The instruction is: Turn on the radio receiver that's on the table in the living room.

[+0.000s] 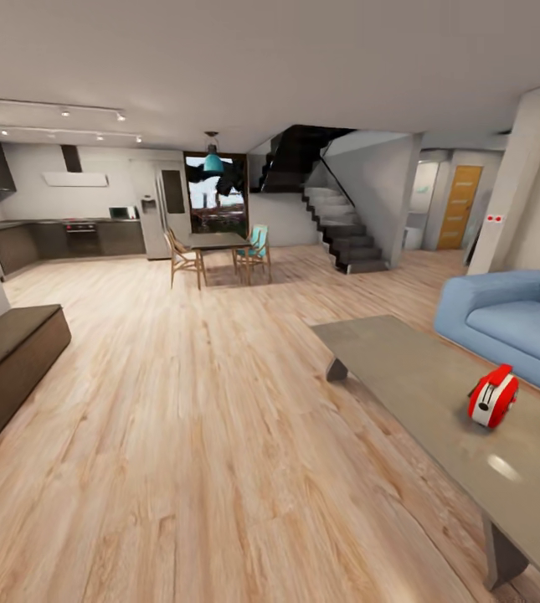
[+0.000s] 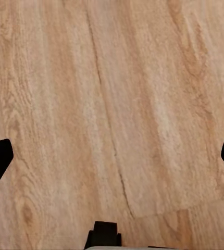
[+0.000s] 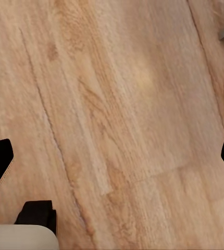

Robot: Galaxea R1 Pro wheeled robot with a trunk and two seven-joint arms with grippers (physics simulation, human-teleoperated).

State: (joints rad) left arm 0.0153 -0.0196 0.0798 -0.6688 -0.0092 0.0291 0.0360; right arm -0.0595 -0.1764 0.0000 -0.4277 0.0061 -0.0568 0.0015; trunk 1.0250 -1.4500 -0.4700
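Radio receiver [image 1: 493,396] on table [image 1: 420,377].

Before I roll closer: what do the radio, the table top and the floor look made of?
Radio: looks like glossy red plastic with a white face; its shell catches highlights. Table: smooth grey-beige top, stone or lacquer, hard to say; it shows a bright reflection. Floor: light wood planks, matte, with visible grain and seams.
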